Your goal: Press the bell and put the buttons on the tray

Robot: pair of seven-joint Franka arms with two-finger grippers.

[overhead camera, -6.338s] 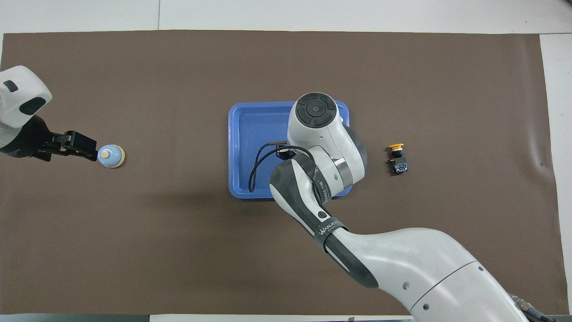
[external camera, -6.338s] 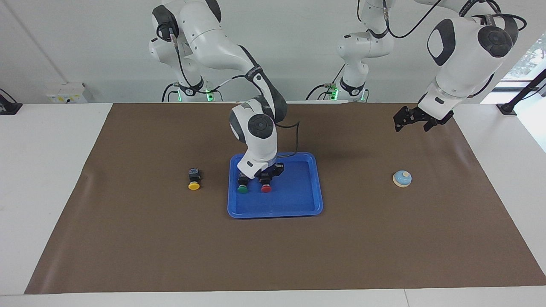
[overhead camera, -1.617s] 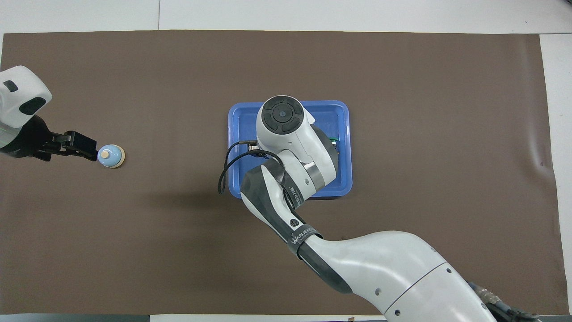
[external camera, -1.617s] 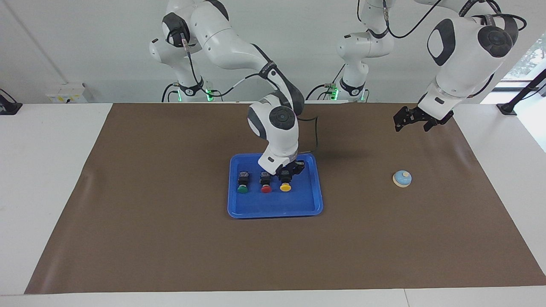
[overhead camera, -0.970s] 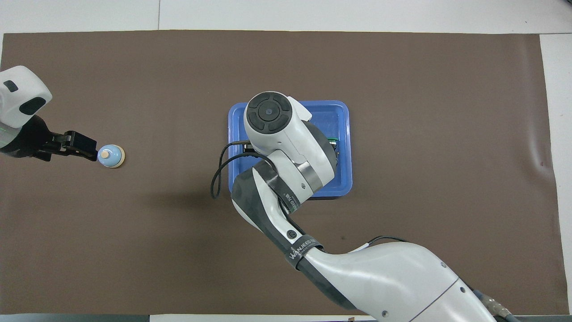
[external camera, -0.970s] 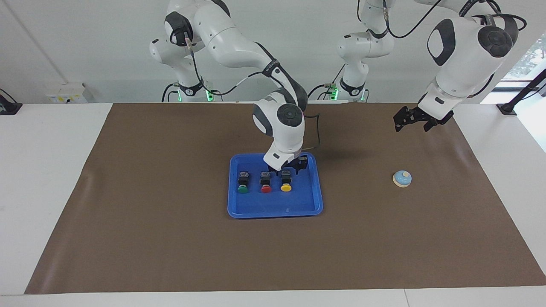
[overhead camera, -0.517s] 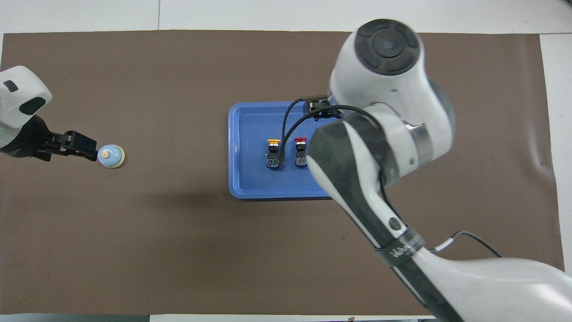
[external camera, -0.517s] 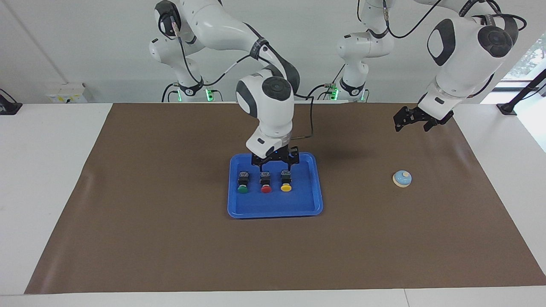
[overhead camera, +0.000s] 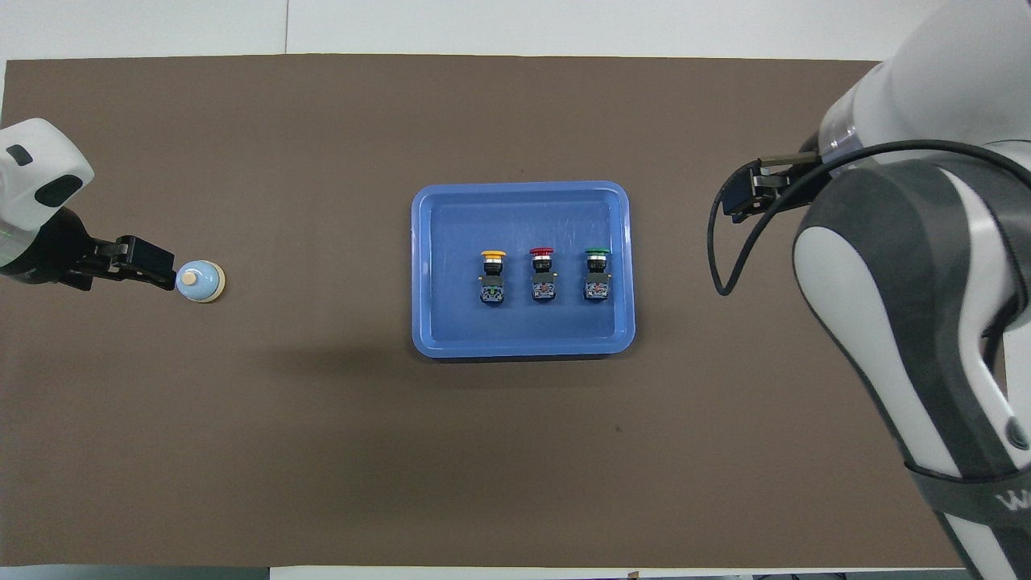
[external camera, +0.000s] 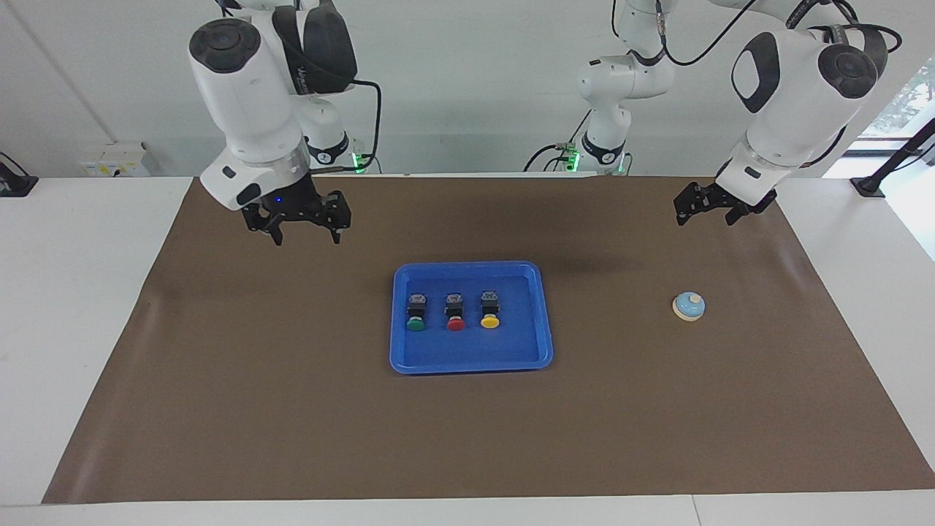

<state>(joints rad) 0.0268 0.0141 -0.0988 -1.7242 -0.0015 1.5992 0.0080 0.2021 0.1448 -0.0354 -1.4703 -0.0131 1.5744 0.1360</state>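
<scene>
Green (external camera: 415,325), red (external camera: 456,324) and yellow (external camera: 490,321) buttons lie on the tray (external camera: 471,358); both the left hand (external camera: 704,206) and right hand (external camera: 306,227) hang open and empty over the tabletop

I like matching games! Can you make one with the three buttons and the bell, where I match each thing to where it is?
Things:
1. green button
2. red button
3. yellow button
4. bell

Places:
A. middle of the row in the tray
B. on the brown mat, outside the tray
C. end of the row toward the left arm's end of the table
D. end of the row toward the right arm's end of the table

Pairs: 1-D, 2-A, 3-C, 4-B
</scene>
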